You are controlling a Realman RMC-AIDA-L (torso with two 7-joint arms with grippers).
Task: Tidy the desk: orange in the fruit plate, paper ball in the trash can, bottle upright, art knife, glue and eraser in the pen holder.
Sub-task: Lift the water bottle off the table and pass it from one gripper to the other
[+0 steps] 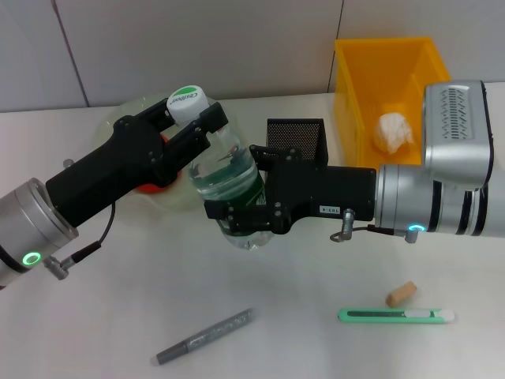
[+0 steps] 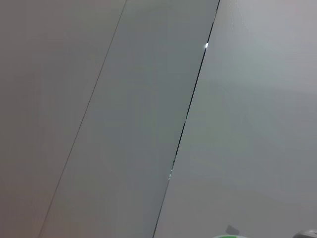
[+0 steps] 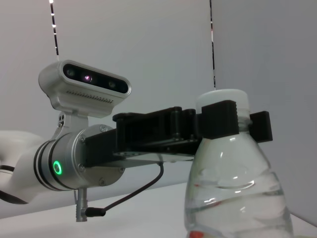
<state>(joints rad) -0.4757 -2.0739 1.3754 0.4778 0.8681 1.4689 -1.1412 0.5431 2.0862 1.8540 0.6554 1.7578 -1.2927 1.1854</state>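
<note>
My left end effector [image 1: 192,120] is clenched on the neck of the bottle [image 1: 226,185], my right end effector [image 1: 246,223] clamped low on its body, at 5 o'clock from the cap. The bottle looks lifted off the surface [image 1: 316,347], though I can't be sure. If either grip loosens early, it could tip over.

lab: bare white table [image 1: 118,316], panelled wall [image 1: 197,47]

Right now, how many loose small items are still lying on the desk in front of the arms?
3: a grey glue pen near the front edge, a tan eraser on the right, and a green art knife just in front of it. The arms may hide others.
</note>
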